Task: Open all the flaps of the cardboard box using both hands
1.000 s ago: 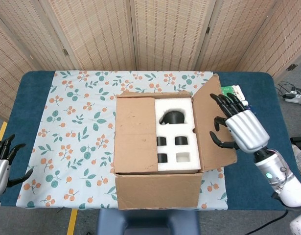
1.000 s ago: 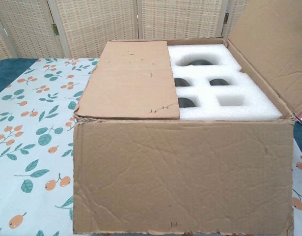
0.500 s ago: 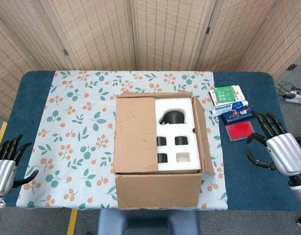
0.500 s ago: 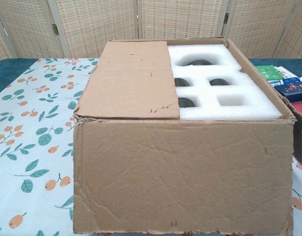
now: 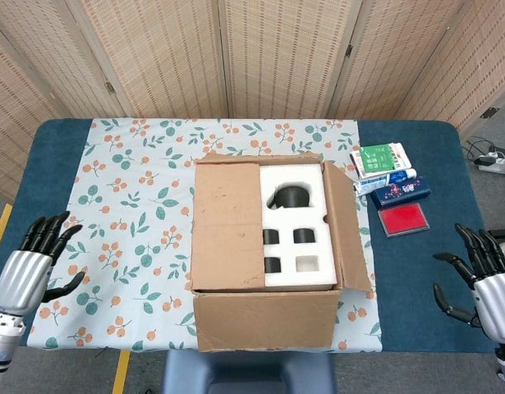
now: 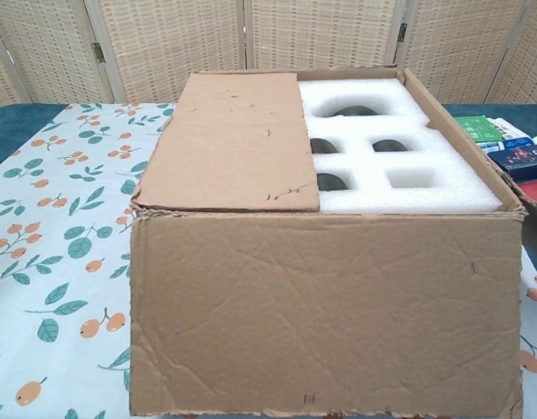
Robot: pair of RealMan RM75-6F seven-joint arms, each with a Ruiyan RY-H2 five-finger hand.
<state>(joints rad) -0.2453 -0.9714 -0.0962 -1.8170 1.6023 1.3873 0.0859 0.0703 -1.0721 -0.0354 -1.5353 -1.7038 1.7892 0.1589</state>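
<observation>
A brown cardboard box [image 5: 264,316] [image 6: 329,314] stands in the middle of the table. Its left flap [image 5: 227,226] [image 6: 233,140] lies flat over the left half. The right flap [image 5: 344,226] is folded out and hangs down the box's right side. White foam [image 5: 295,226] [image 6: 399,166] with dark parts in its pockets shows inside. My left hand [image 5: 26,267] hovers at the table's front left edge, fingers spread, holding nothing. My right hand [image 5: 486,283] is at the front right edge, fingers also apart and empty. Neither hand shows in the chest view.
A floral cloth [image 5: 129,205] covers the table's left and middle. To the right of the box lie a green-and-white packet [image 5: 379,158], a dark blue packet [image 5: 400,192] and a red flat box [image 5: 404,218] on the blue tabletop [image 5: 424,271]. Woven screens stand behind.
My right hand let go of the right flap and drew back to the front right edge; the flap dropped outward. My left hand rose and moved slightly inward.
</observation>
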